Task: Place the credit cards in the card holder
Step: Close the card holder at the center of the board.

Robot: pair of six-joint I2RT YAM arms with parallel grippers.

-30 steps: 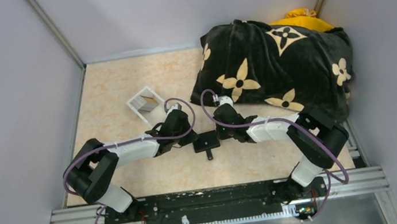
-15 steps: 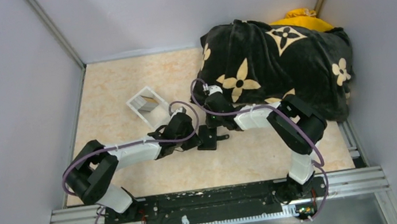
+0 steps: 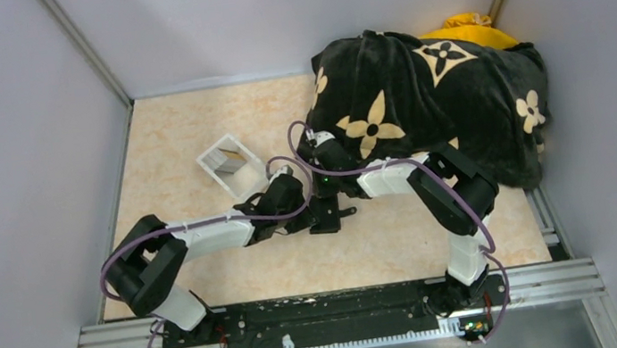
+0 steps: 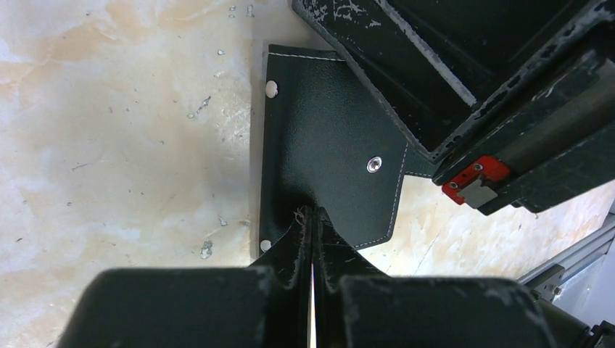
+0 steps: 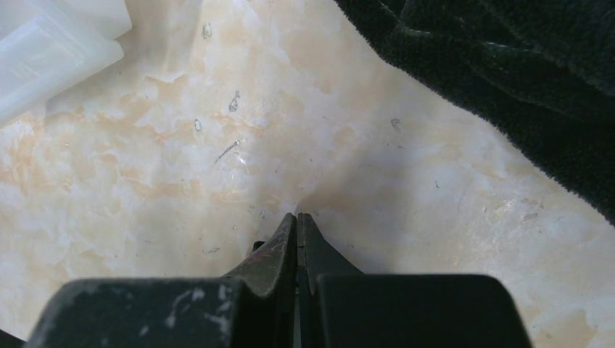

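Basically beige marbled tabletop [image 3: 183, 136] w/ card holder [image 3: 325, 217], grey walls [image 3: 11, 132].

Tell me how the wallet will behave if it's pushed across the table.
The wallet probably slides rather than rolls: it lies flat on the smooth table. Its stitched flap looks soft, so it likely flexes if lifted by one edge.

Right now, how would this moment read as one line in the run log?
left gripper: shut on card holder edge | right gripper: shut, nothing seen in it, over table | credit cards: not in view
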